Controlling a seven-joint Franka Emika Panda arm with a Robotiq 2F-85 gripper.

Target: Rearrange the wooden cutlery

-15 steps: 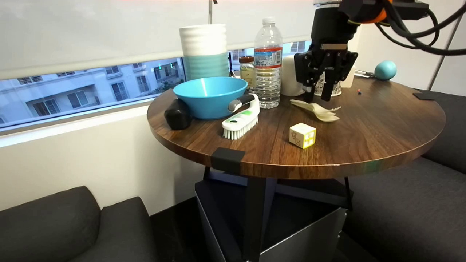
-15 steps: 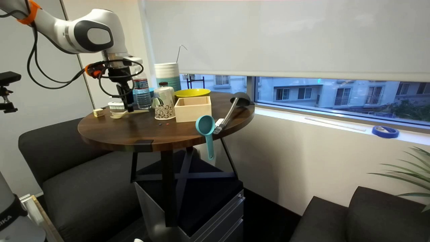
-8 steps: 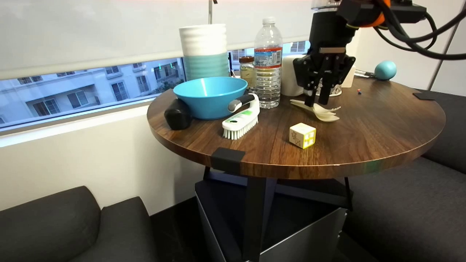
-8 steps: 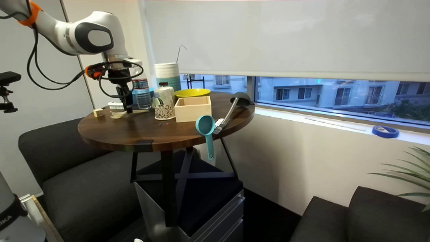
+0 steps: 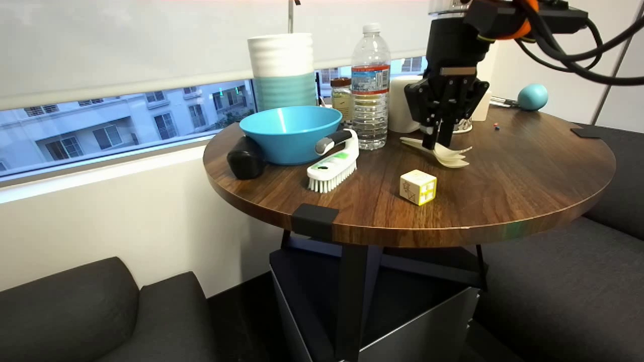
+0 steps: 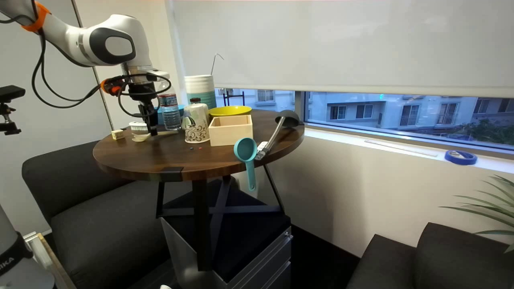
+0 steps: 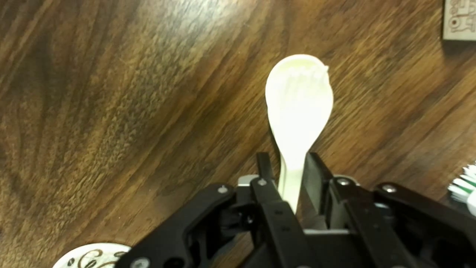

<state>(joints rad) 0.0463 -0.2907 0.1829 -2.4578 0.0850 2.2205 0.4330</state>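
Two fingers [image 7: 264, 165] are showing on one gripper [image 7: 288, 158], and reaching between them at least two pieces of wooden cutlery [image 7: 297, 123] are nesting: one spoon [image 7: 297, 61], one fork [image 7: 303, 98]; whether more are hiding beneath isn't showing clearly. Below the fingers, one round table [image 5: 528, 171] is spreading out. Near them we're counting one cube-like block [image 5: 418, 187], one scrub brush [image 5: 333, 168], one water bottle [image 5: 371, 83], one scroll-patterned cup [image 6: 196, 130]. Farther from the fingers we're spotting one blue bowl [image 5: 297, 146], one brown-lidded jar [image 5: 341, 100], one white-and-teal canister [image 5: 282, 75], one yellow dish [image 6: 231, 111], one wooden box [image 6: 231, 135]. Well apart, one ladle [image 6: 287, 118] and one teal scoop [image 6: 245, 150] are lying; closer in, two tiny bits [image 6: 200, 148], one red, one blue.
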